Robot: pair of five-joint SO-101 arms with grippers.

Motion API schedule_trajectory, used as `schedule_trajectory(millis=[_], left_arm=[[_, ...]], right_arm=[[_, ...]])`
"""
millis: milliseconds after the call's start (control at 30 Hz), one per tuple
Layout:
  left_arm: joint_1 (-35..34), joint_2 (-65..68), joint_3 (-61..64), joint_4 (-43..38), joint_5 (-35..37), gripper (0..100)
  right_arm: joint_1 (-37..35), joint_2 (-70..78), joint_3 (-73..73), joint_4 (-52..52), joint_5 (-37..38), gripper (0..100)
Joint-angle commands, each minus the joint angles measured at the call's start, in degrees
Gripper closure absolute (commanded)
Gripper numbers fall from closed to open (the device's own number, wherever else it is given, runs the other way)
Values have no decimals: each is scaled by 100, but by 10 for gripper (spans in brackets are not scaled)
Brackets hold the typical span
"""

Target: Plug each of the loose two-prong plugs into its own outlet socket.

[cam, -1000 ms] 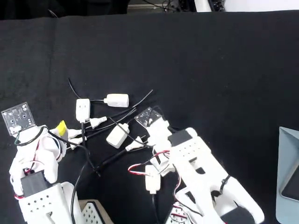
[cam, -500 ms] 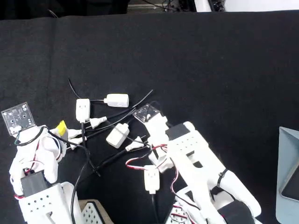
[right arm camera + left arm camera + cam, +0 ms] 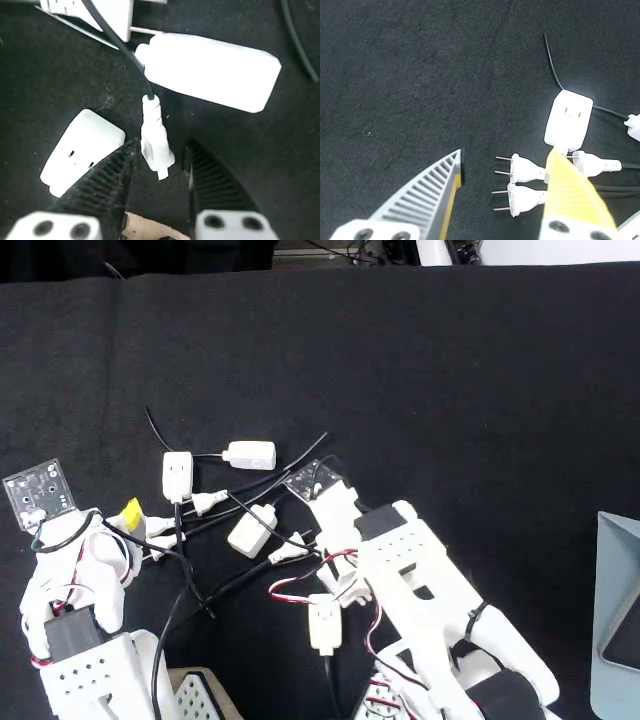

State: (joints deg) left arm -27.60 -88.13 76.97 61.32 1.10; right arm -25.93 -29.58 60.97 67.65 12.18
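Observation:
Between the dark fingers of my open right gripper [image 3: 162, 148] lies a white two-prong plug [image 3: 156, 145] on a black cable; the fingers stand on either side of it without closing. An outlet socket [image 3: 82, 150] lies beside it and a bigger white block [image 3: 210, 70] beyond. My left gripper [image 3: 505, 152] is open well above the cloth, with a grey finger [image 3: 432, 187] and a yellow finger [image 3: 570, 185]. Two loose plugs [image 3: 520, 170] [image 3: 517, 200] lie side by side near the yellow finger, and a white socket [image 3: 568, 120] lies past them. In the high view, sockets [image 3: 178, 475] [image 3: 250, 455] [image 3: 252, 530] sit among tangled cables.
A black cloth [image 3: 450, 390] covers the table, with free room across its far and right parts. Another white socket [image 3: 325, 622] lies beside the right arm [image 3: 410, 570]. A pale blue container [image 3: 618, 610] stands at the right edge. Black cables [image 3: 200, 590] cross between the arms.
The right arm has shifted slightly left and forward toward the cable pile. The left arm has not moved.

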Motion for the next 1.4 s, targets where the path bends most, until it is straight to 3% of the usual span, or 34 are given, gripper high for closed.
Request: schedule_trajectory(millis=[0,533,733,1100,1233,1367], left_arm=[[-66,-62,-215,-123,18,733],[-66,-62,-215,-123,18,733],[-66,-62,-215,-123,18,733],[-66,-62,-215,-123,18,733],[-66,-62,-215,-132,18,733],[-66,-62,-215,-132,18,733]], right_arm=[[-79,-110,-286,-62,-70,873],[-88,523,-382,-149,-97,911],[-70,549,-673,-62,-79,985],[-202,-1253,-1429,457,-105,987],[-695,-1727,-1086,-308,-545,987],[-1187,-1754,-321,-1890,-853,987]])
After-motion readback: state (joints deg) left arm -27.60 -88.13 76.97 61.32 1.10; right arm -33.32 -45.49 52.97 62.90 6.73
